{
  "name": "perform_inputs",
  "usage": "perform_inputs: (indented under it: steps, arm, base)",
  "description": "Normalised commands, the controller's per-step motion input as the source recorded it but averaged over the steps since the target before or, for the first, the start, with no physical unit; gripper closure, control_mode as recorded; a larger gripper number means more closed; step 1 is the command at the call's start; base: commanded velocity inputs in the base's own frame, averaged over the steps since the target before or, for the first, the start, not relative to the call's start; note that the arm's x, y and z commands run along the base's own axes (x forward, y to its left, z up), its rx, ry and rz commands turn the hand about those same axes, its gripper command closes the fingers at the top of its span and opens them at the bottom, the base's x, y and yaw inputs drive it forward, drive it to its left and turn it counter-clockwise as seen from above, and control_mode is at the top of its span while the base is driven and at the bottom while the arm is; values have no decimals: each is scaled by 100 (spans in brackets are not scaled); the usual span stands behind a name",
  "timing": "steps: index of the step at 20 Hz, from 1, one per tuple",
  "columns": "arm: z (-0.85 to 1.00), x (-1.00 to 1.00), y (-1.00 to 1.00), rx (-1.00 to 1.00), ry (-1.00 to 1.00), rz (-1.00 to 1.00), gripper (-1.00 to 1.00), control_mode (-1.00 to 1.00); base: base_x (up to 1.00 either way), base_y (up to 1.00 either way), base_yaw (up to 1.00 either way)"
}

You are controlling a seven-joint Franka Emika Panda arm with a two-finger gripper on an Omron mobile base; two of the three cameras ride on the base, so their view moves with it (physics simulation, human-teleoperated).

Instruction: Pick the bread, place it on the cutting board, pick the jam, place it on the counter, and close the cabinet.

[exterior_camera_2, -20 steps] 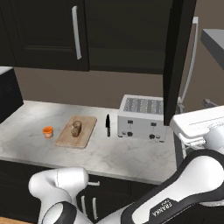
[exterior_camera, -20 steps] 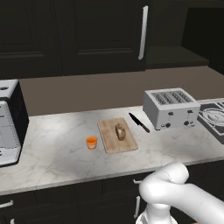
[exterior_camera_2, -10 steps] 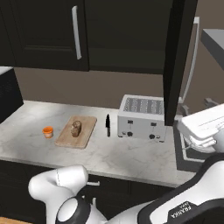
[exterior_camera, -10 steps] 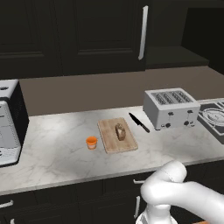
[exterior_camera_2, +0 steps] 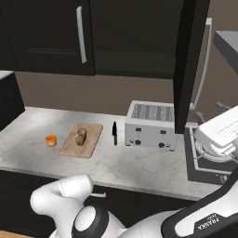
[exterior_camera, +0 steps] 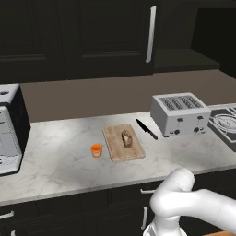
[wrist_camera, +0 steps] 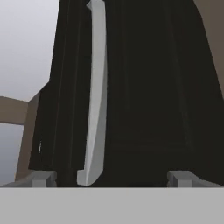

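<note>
1. My jaws (wrist_camera: pixel 112 178) stood wide apart, gripping nothing.
2. The cabinet (wrist_camera: pixel 144 87) door hung open beside the toaster (exterior_camera_2: pixel 151 124).
3. Stiff and hinged, I judged; push near its handle (wrist_camera: pixel 96 96).

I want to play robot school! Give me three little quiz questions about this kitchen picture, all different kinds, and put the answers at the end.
1. True or false: the bread lies on the cutting board.
2. What stands on the counter just left of the board? A) a green cup B) the orange jam C) a banana
3. Fill in: in the hand view, the open claw faces the cabinet door and its long silver ____.

Key:
1. True
2. B
3. handle
</note>
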Motion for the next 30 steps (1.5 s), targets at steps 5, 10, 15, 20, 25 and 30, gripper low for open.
perform_inputs:
  steps: [5, 10, 15, 20, 25, 30]
  arm:
    - [0, 23, 0, 0, 0, 9, -100, -100]
    - [5, 20, 0, 0, 0, 7, -100, -100]
    - [8, 5, -3, 0, 0, 8, -100, -100]
    - [8, 0, -9, 0, 0, 10, -100, -100]
    - [10, 0, -1, 0, 0, 9, -100, -100]
    - [12, 2, 0, 0, 0, 3, -100, -100]
  base:
    - [0, 0, 0]
    - [0, 0, 0]
    - [0, 0, 0]
    - [0, 0, 0]
    - [0, 0, 0]
    - [0, 0, 0]
